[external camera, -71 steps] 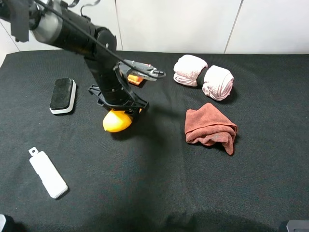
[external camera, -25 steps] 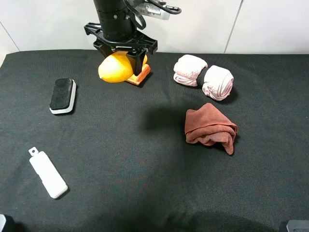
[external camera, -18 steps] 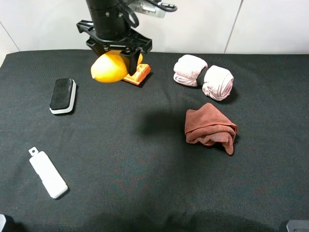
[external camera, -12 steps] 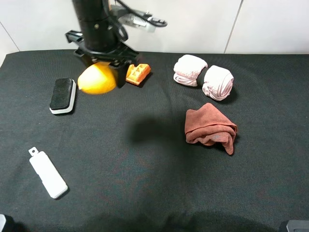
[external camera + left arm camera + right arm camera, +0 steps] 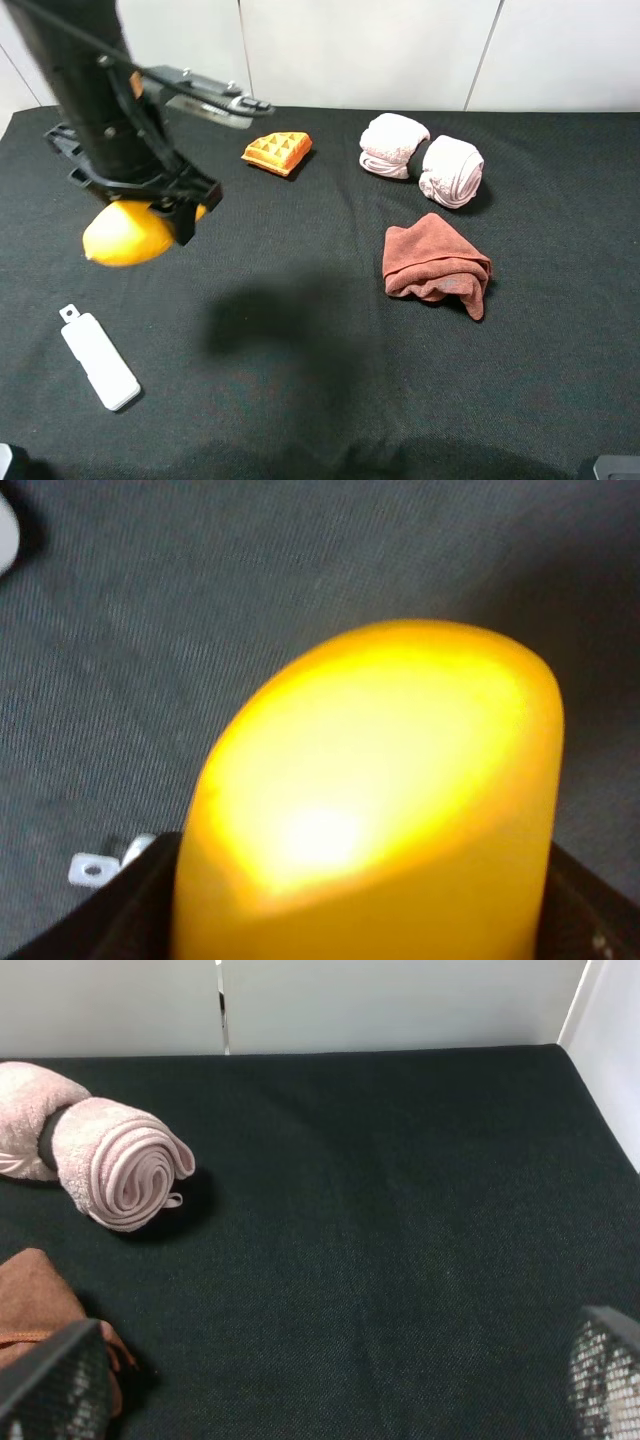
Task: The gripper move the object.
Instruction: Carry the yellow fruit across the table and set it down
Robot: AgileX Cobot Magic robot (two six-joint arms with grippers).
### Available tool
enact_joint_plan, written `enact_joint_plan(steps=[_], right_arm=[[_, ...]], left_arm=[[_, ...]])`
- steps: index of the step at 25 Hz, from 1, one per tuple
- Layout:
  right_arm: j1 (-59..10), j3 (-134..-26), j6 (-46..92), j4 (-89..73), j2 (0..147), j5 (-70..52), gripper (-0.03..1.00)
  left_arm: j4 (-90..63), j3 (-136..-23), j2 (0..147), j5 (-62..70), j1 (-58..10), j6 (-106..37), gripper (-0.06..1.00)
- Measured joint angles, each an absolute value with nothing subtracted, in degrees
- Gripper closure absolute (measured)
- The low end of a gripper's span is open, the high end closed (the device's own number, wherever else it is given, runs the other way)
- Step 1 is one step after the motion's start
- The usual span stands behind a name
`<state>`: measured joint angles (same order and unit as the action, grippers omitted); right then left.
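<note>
My left gripper (image 5: 150, 215) is shut on the object, a glossy yellow-orange lemon (image 5: 125, 233), and holds it above the black table at the left. In the left wrist view the lemon (image 5: 370, 790) fills the picture, with a dark finger (image 5: 590, 910) at its side. My right gripper (image 5: 325, 1385) is open and empty, its meshed fingertips (image 5: 50, 1380) high over the table's right part, apart from the lemon.
A white rectangular bar (image 5: 98, 358) lies front left, below the lemon. An orange waffle wedge (image 5: 277, 152) lies at the back. Two pink rolled towels (image 5: 422, 157) and a crumpled red cloth (image 5: 437, 263) lie on the right. The arm casts a shadow (image 5: 270, 310) mid-table.
My left arm has carried the lemon from the back of the table beside the waffle wedge toward the front left. The black eraser is now hidden behind the arm.
</note>
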<state>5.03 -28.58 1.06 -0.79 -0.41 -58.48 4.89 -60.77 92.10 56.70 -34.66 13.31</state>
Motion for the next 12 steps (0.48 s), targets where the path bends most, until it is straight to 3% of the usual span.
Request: enact_joint_plan(steps=[12], right_arm=[[5.0,-28.6,1.1,-0.8,-0.4,-58.5,0.27]], left_arm=[[5.3,-43.2,80.2,49.4,-34.7,18.1,0.29]])
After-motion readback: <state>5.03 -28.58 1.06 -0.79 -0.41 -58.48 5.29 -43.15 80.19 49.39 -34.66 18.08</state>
